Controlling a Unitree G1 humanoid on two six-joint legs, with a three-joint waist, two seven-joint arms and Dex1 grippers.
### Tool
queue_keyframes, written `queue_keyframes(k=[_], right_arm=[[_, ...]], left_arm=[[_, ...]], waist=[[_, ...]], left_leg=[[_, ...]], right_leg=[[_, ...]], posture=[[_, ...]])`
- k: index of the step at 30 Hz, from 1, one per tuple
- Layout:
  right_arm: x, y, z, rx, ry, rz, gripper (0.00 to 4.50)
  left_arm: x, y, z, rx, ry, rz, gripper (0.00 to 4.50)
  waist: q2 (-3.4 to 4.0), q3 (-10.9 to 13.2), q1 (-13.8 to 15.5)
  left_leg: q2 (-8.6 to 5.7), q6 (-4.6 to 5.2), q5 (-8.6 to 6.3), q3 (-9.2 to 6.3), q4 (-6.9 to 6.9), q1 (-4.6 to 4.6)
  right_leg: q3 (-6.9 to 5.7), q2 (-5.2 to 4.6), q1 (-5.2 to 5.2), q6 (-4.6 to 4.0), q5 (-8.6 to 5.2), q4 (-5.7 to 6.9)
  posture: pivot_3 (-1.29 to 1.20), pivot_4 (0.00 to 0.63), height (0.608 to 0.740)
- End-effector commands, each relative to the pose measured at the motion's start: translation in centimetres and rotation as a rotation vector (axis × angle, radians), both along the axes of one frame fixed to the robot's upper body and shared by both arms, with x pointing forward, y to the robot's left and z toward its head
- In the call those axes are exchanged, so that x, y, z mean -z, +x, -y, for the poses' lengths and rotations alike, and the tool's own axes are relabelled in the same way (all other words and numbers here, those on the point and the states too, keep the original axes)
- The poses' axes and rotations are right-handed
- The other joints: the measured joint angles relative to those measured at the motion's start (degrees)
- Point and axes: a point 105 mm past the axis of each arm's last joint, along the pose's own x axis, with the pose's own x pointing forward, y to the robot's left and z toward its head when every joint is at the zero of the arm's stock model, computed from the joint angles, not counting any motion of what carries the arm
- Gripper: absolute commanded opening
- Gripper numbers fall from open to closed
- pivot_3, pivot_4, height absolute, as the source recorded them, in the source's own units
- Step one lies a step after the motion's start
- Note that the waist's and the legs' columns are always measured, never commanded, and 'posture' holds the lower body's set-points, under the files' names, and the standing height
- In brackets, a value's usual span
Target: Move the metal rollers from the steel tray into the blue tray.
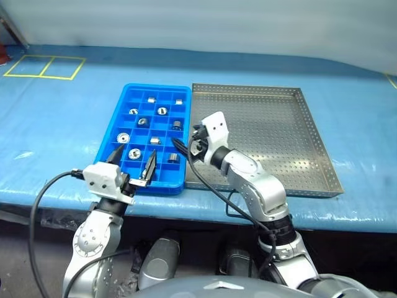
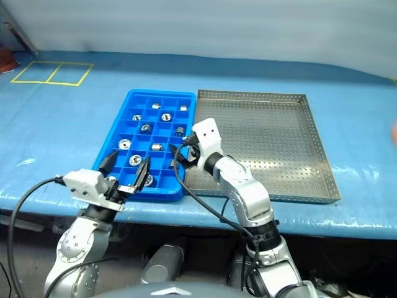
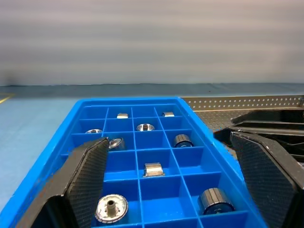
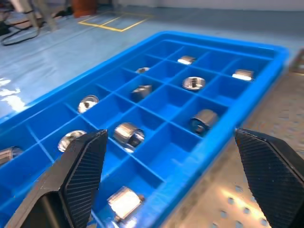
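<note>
The blue tray (image 1: 110, 139) lies on the blue table cover, with several metal rollers (image 1: 161, 111) spread singly among its compartments. To its right, touching it, sits the steel tray (image 1: 273, 130); no roller shows on the part of its perforated floor that is in view. My left gripper (image 1: 134, 162) hovers open at the blue tray's near edge, nothing between its fingers (image 3: 85, 175). My right gripper (image 4: 169, 134) stands open and empty above the seam between the two trays, looking across the blue tray at a roller (image 4: 128, 134).
A yellow tape rectangle (image 1: 43, 66) marks the cover at the far left. The table's front edge (image 1: 49, 202) runs just under both wrists. Black cables (image 1: 43, 192) trail from the arms below it.
</note>
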Motion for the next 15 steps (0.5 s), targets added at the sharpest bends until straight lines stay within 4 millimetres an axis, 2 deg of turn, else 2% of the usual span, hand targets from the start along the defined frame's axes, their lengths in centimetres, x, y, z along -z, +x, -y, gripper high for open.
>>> queue_keyframes(k=[1, 6, 10, 15], right_arm=[[-1.5, -0.1, 2.0, 0.107, 0.022, 0.095, 4.49], [0.3, -0.4, 5.3, 0.274, -0.020, 0.087, 4.49], [1.2, -1.1, 6.8, 0.331, -0.040, 0.070, 4.49], [2.0, -1.6, 7.7, 0.367, -0.073, 0.049, 4.49]], left_arm=[[-0.3, 0.8, 0.3, -0.008, 0.007, 0.001, 4.50], [0.1, 2.0, 0.2, -0.029, 0.017, -0.023, 4.50], [0.3, 2.3, 0.1, -0.018, 0.013, -0.029, 4.50], [0.4, 2.1, 0.5, 0.027, 0.022, -0.038, 4.50]], waist=[[0.00, 0.00, -2.09], [0.01, -0.01, -6.78], [0.01, -0.01, -9.35], [0.01, -0.01, -10.92]], left_leg=[[0.00, 0.00, 0.00, -0.01, 0.01, 0.01], [0.01, 0.01, 0.01, 0.03, -0.01, 0.20], [0.03, 0.04, -0.01, 0.03, -0.02, 0.59], [0.10, 0.05, -0.02, 0.03, 0.05, 0.80]], right_leg=[[0.01, 0.00, 0.01, 0.00, 0.01, 0.01], [0.09, 0.01, 0.19, 0.00, 0.02, 0.03], [0.10, 0.01, 0.57, -0.01, 0.01, 0.01], [0.09, 0.02, 0.75, -0.01, 0.00, 0.03]], posture=[[0.14, 0.150, 0.740], [0.08, 0.150, 0.740], [0.05, 0.150, 0.740], [0.04, 0.150, 0.740]])
